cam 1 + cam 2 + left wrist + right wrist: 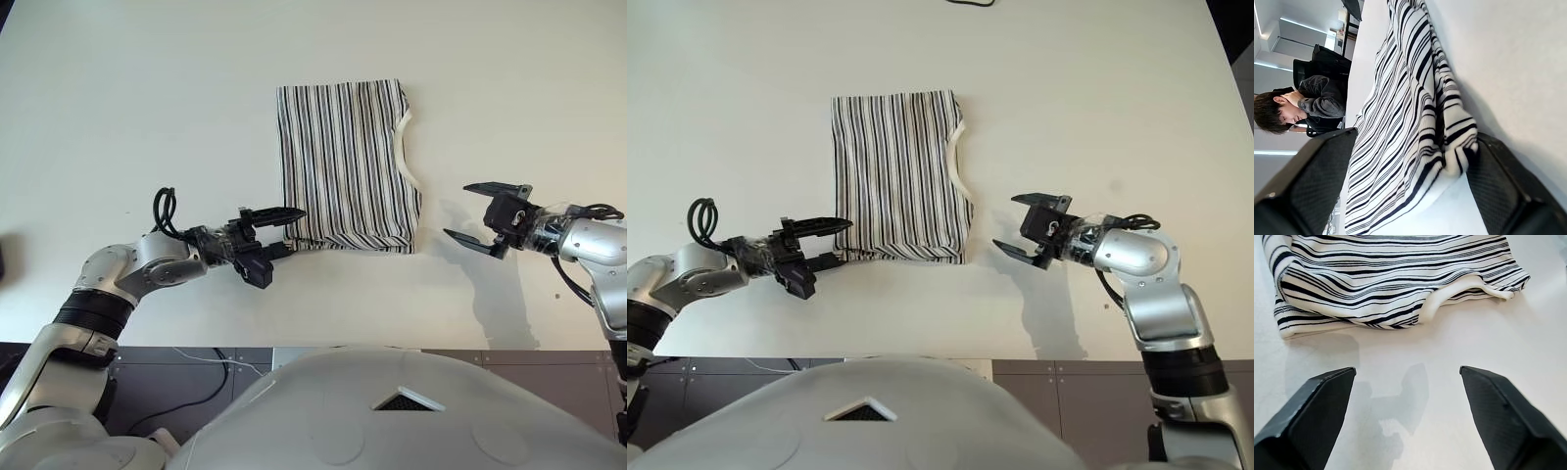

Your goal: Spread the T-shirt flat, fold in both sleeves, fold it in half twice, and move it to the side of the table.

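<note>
Left gripper (294, 230): fingers were spread wide, straddling the near left corner of the T-shirt (343, 166), clamping nothing.
Right gripper (456, 210): fingers stood parted and empty, just beside the shirt's near right corner, apart from it.
T-shirt: striped, folded into a rectangle, it lay flat mid-table, white neckline along its right edge.
Table (147, 98): white, it bore the shirt.

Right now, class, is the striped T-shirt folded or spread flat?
Folded: the T-shirt is a compact rectangle with no sleeves sticking out, and stacked layers show at the corner inside the open left claw.
</note>
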